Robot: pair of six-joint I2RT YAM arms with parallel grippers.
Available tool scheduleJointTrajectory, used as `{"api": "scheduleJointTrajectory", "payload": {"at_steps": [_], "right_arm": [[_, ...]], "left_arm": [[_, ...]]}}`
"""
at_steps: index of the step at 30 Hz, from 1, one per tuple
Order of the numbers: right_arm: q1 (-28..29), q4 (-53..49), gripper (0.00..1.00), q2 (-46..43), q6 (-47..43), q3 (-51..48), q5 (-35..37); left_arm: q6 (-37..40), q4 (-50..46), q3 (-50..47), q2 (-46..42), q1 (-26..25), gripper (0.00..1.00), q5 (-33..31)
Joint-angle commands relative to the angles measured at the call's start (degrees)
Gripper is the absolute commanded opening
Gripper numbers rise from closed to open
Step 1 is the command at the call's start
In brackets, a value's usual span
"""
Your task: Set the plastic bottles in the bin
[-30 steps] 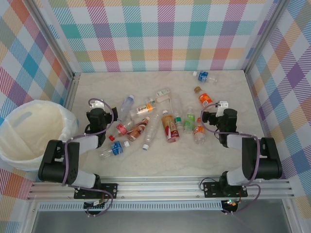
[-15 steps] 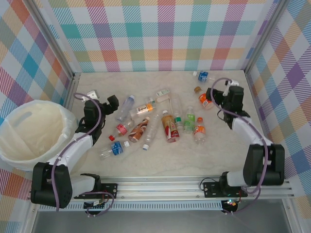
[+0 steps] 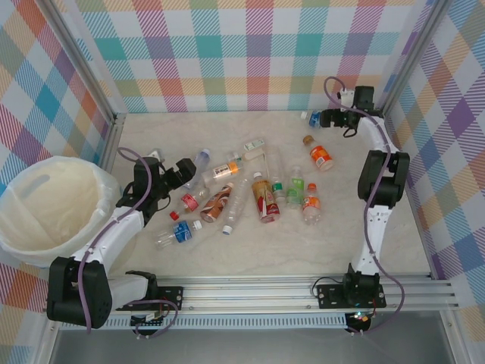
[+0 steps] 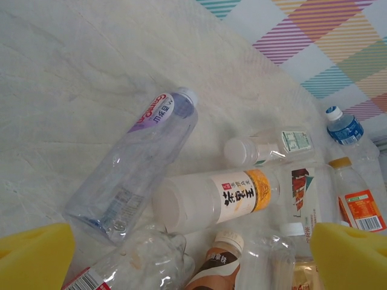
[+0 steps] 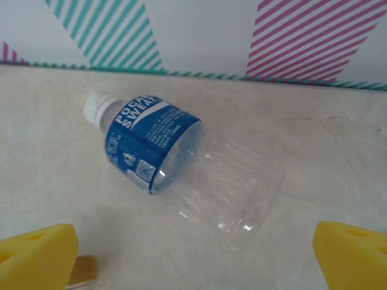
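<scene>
Clear plastic bottles (image 3: 261, 199) are lying scattered across the middle of the table (image 3: 250, 254), all outside the bin (image 3: 45, 164), which is standing at the near left, beside the table. Left gripper (image 3: 184, 170) is hovering at the pile's left fringe, jaws spread wide and gripping nothing, a purple-labelled bottle (image 4: 136, 163) lying on its side ahead of its yellow pads (image 4: 33, 254). Right gripper (image 3: 330, 118) is hovering at the far right corner, likewise spread wide and empty, facing a blue-labelled bottle (image 5: 175, 160) lying alone near the back wall (image 5: 199, 30).
</scene>
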Motion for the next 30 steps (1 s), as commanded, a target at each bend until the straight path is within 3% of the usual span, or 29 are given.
{"api": "scheduleJointTrajectory", "payload": {"at_steps": [1, 4, 6, 12, 15, 24, 27, 30], "right_arm": [[-0.02, -14.29, 1.0, 9.22, -8.17, 15.54, -7.75], [0.04, -22.17, 1.0, 19.58, -9.25, 32.36, -5.73], [0.04, -21.58, 1.0, 22.38, -9.33, 34.95, -6.34], [0.06, -21.46, 0.96, 22.28, -10.53, 31.55, -9.09], [0.38, -24.34, 0.87, 22.16, -11.61, 30.57, -9.86], [1.5, -19.24, 0.68, 16.35, -10.21, 24.21, -4.09], [1.66, -15.22, 0.61, 10.21, -9.29, 17.23, -3.93], [2.19, -5.84, 0.59, -0.46, -8.0, 3.11, -2.91]], "left_arm": [[-1.47, -1.18, -1.37, -2.15, 0.0, 1.0, -0.05], [-2.47, -1.04, -2.15, -2.52, 0.17, 1.0, -0.44], [-3.01, -0.74, -2.54, -2.22, 0.27, 1.0, -0.58], [-3.69, -0.37, -2.46, -1.21, 0.27, 1.0, -0.1], [-3.55, -0.55, -2.37, -0.97, 0.27, 1.0, -0.17], [-3.78, -0.59, -2.89, -0.64, 0.26, 1.0, 1.56], [-3.73, -0.53, -3.01, -0.76, 0.27, 1.0, 2.94], [-4.33, 0.02, -3.15, -0.9, 0.03, 1.0, 4.77]]}}
